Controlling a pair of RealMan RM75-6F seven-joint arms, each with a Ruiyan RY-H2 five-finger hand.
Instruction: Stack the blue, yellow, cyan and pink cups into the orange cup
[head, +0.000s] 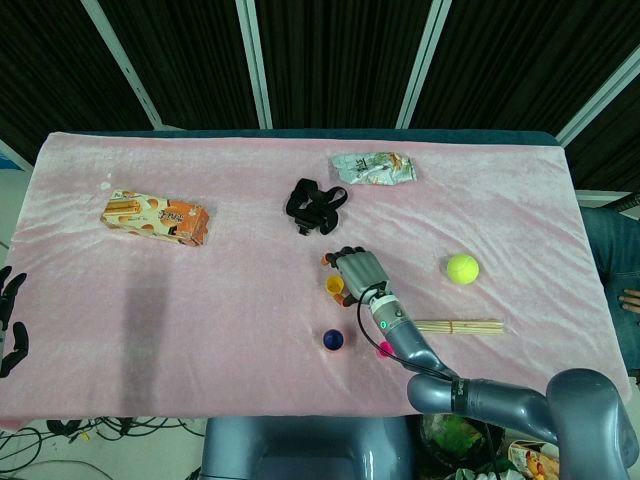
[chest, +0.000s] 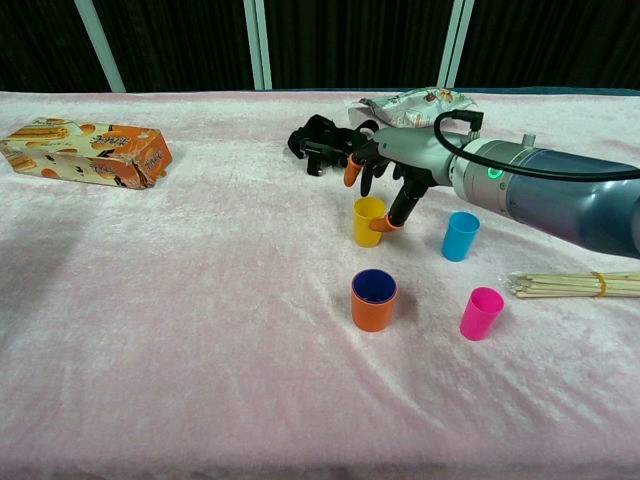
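From the head view we see our right hand over the small yellow plastic cup, mid-table toward the near edge; our left hand hangs open off the left edge.

From the chest view, its fingers hang open above the yellow cup, thumb touching its side. Nearer stands the orange plastic cup with the blue cup nested inside.

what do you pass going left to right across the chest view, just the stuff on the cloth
Snack box → black strap → yellow cup with the right hand at it → blue cup → pink cup → bundle of sticks.
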